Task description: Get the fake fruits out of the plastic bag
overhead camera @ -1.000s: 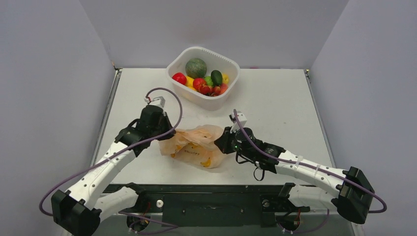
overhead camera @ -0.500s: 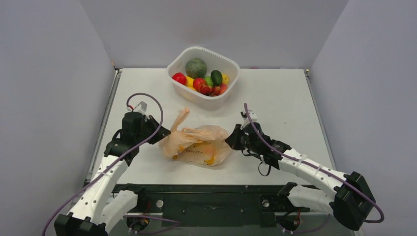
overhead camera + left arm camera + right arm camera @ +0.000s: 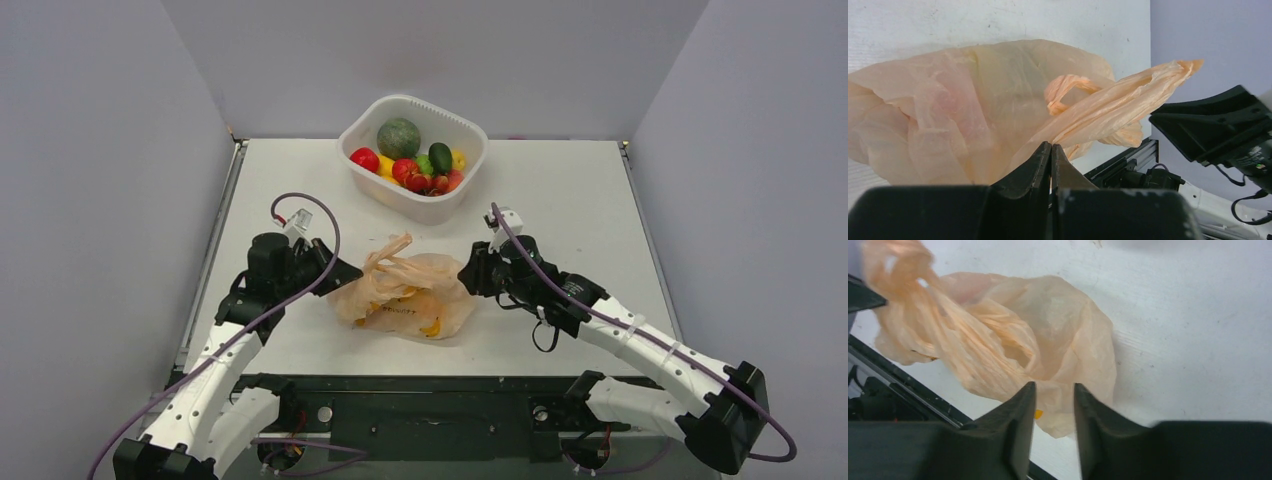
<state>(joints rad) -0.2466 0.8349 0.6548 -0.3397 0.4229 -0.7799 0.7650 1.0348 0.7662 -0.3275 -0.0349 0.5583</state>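
The peach-orange plastic bag (image 3: pixel 405 298) lies crumpled on the table between my grippers. Yellow-orange patches (image 3: pixel 430 326) show through it; I cannot tell whether they are fruit or print. My left gripper (image 3: pixel 345 270) is shut at the bag's left side. In the left wrist view its jaws (image 3: pixel 1051 146) pinch the bag film, and a twisted handle (image 3: pixel 1118 97) stretches up and right from them. My right gripper (image 3: pixel 468 274) is open at the bag's right edge. In the right wrist view (image 3: pixel 1054 390) the bag (image 3: pixel 1048 335) lies just beyond the empty fingertips.
A white tub (image 3: pixel 455 120) at the back centre holds several fake fruits (image 3: pixel 412 172) and a dark-green melon (image 3: pixel 398 137). The black rail (image 3: pixel 430 385) runs along the near table edge, close to the bag.
The bag's handle has come up out of the heap and now leans right. My left gripper has turned but barely moved. My right gripper backed off to the bag's right edge.
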